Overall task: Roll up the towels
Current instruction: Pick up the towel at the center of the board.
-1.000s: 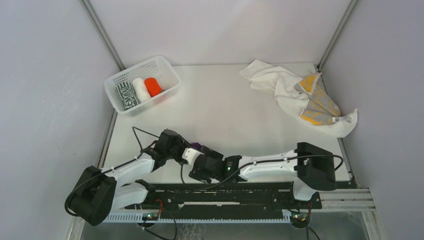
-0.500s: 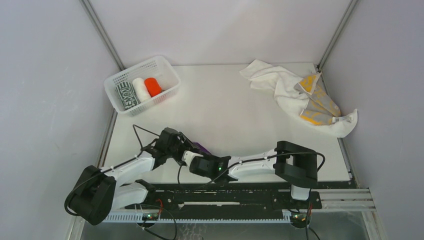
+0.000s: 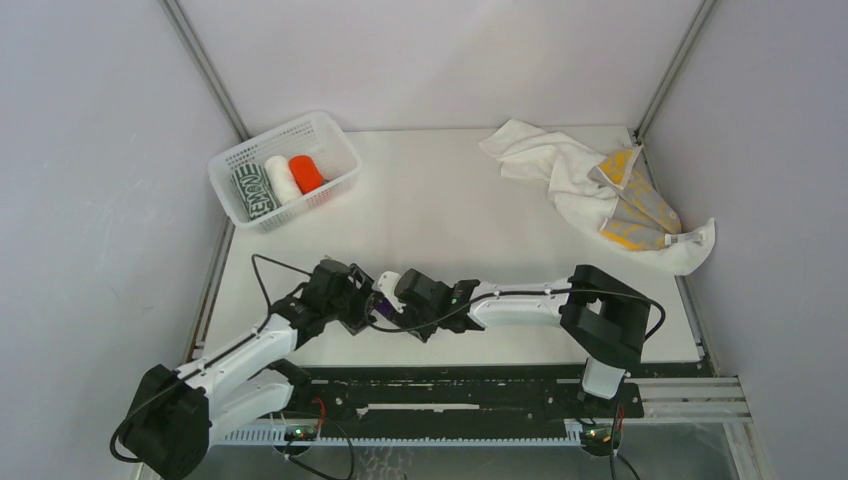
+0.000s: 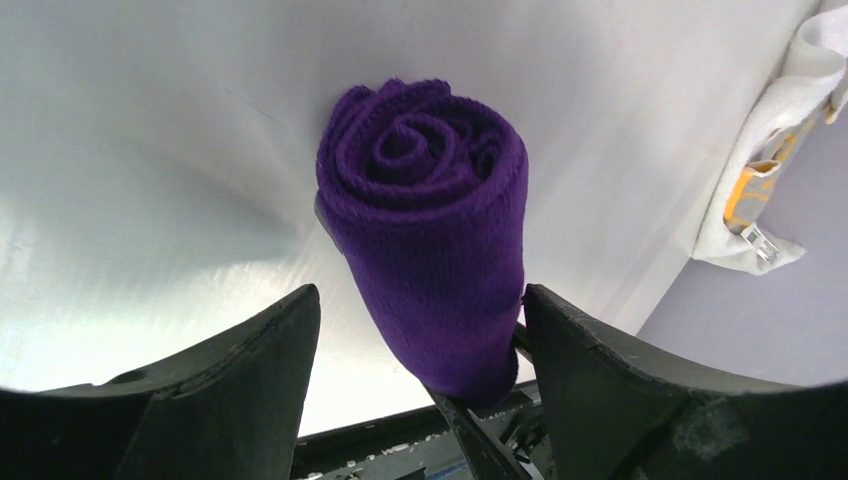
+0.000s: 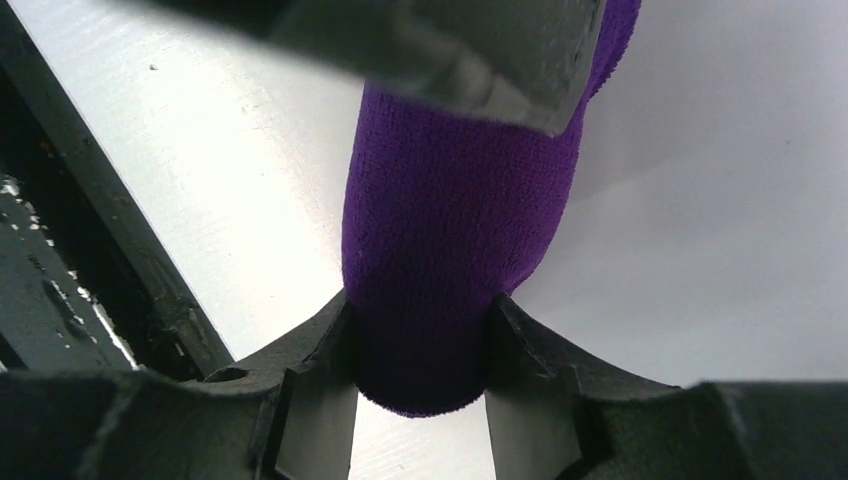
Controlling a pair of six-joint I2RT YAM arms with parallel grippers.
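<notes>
We count four of the towels as rolled. Three lie side by side in the white mesh basket (image 3: 340, 138) at the far left of the worktop (image 3: 450, 220): a dark green-and-white patterned roll (image 3: 252, 190), a white roll (image 3: 281, 178) and an orange-red roll (image 3: 306, 172).

The fourth, the purple towel (image 4: 425, 230), is wound into a tight coil, its spiral end plain in the left wrist view. It sits between the two arms near the front edge of the worktop, left of centre. We cannot tell whether it rests on the surface or is held just clear of it.

The right pincer (image 5: 418, 320) is clamped on one end of the purple roll, both fingers pressing into the cloth. The left pincer (image 4: 415, 310) straddles the same roll with its fingers spread wider than the roll. There is a clear gap on one side. The other finger is just beside the cloth, and we cannot tell whether it touches. We judge that it grips nothing.

The rolling of this towel looks finished. What remains for it, in our view, is the carry to the basket, where there is room beside the orange-red roll.

Two towels are not yet rolled. A crumpled white towel (image 3: 545, 160) and a yellow-and-grey patterned towel (image 3: 632, 205) lie heaped together in the far right corner, well apart from both arms. We put the task a little past its halfway mark.
</notes>
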